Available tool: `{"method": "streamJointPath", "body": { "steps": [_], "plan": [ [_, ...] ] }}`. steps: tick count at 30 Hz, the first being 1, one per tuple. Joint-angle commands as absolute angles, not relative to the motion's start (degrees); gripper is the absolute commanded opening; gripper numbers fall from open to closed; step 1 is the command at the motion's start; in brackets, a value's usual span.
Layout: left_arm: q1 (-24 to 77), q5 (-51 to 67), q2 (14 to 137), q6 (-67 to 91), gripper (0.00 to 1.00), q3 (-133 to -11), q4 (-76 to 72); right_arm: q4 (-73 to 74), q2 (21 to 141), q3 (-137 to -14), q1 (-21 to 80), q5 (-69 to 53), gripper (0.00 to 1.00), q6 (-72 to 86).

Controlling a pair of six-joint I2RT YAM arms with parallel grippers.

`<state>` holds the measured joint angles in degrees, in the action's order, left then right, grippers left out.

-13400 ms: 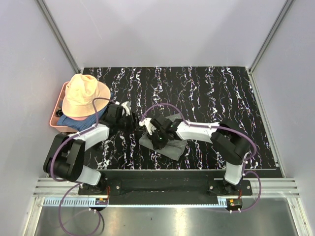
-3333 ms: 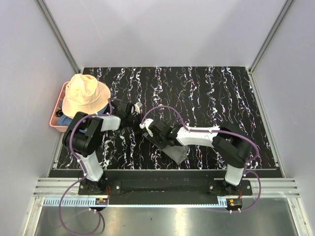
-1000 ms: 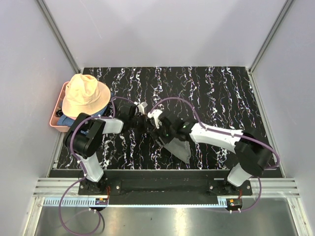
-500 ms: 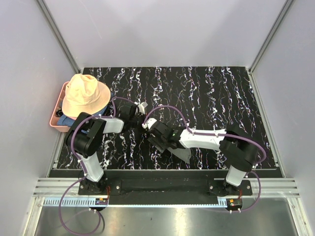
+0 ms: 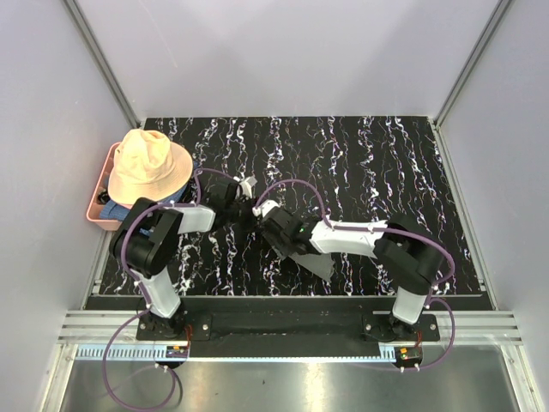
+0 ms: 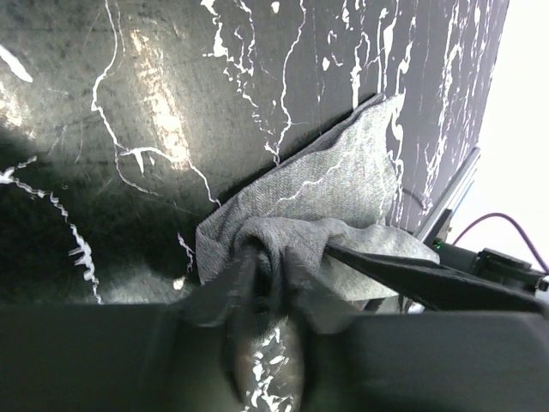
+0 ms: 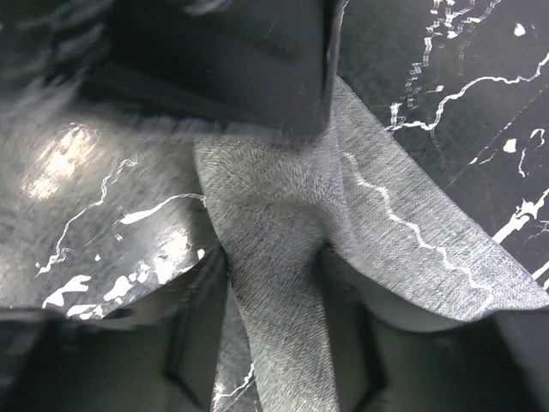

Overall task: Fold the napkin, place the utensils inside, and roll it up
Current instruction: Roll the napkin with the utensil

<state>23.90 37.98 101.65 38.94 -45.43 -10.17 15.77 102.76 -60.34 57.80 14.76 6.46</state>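
Observation:
The grey napkin (image 5: 316,259) lies bunched into a narrow wedge near the table's front edge, its far end lifted between both grippers. My left gripper (image 5: 247,190) reaches in from the left. In the left wrist view my left gripper (image 6: 268,283) is slightly open around a gathered fold of the napkin (image 6: 343,184). My right gripper (image 5: 264,213) is right beside it. In the right wrist view my right gripper (image 7: 274,296) is closing on a strip of the napkin (image 7: 283,206) running between the fingers. The utensils are out of view.
A peach hat (image 5: 147,165) lies over a pink tray (image 5: 96,216) with a blue cloth (image 5: 120,212) at the table's left edge. The black marbled table (image 5: 377,163) stretches behind and to the right. White walls stand on three sides.
My right gripper has shifted slightly to the right and away from the front edge. The napkin stays bunched between both grippers. The left arm has moved right, toward the napkin.

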Motion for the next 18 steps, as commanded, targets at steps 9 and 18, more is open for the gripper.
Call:
{"method": "streamJointPath", "body": {
  "steps": [9, 18],
  "plan": [
    [18.11, 30.32, 89.74, 37.88, 0.65, -41.67, -9.14, 11.44, 103.10, -54.67, 48.09, -20.02, 0.32, 8.70],
    [17.84, 34.10, 85.08, 38.32, 0.66, -33.41, -18.62, 7.12, 105.11, -56.33, 41.67, -39.71, 0.31, 8.44]
  ]
}}
